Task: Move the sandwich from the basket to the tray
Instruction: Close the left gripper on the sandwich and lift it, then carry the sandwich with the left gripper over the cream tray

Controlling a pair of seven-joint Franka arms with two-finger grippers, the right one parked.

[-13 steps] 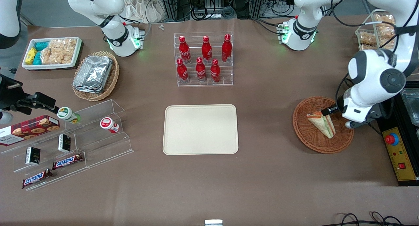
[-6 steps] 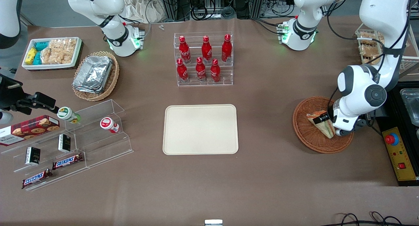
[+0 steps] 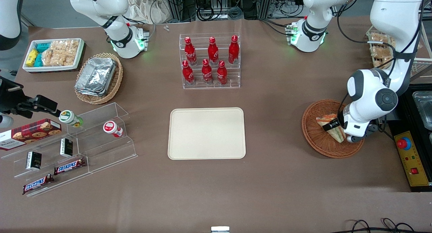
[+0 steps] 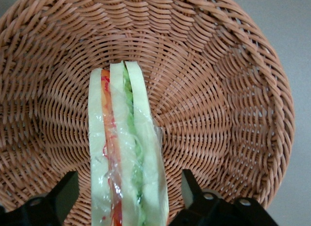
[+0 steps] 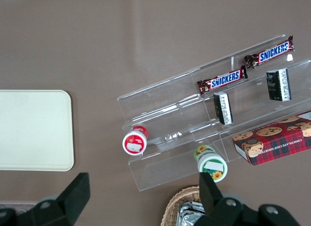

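Observation:
The wrapped triangular sandwich [image 3: 336, 134] lies in the round reddish-brown wicker basket [image 3: 312, 136] toward the working arm's end of the table. My left gripper [image 3: 333, 127] is down in the basket, open, with one finger on each side of the sandwich and a small gap at each side. In the left wrist view the sandwich [image 4: 127, 153] stands on edge between the fingers [image 4: 193, 189], showing white bread with orange-red and green layers, on the basket's weave [image 4: 218, 90]. The cream tray [image 3: 206, 133] lies bare at the table's middle and also shows in the right wrist view [image 5: 34, 129].
A clear rack of red bottles [image 3: 210, 61] stands farther from the camera than the tray. A black control box with a red button [image 3: 404, 143] lies beside the basket at the table's end. Snack shelves [image 3: 67, 148], a foil-container basket [image 3: 98, 78] and a white snack bin [image 3: 54, 54] lie toward the parked arm's end.
My left gripper has come down around the sandwich. The sandwich, basket and tray have not moved.

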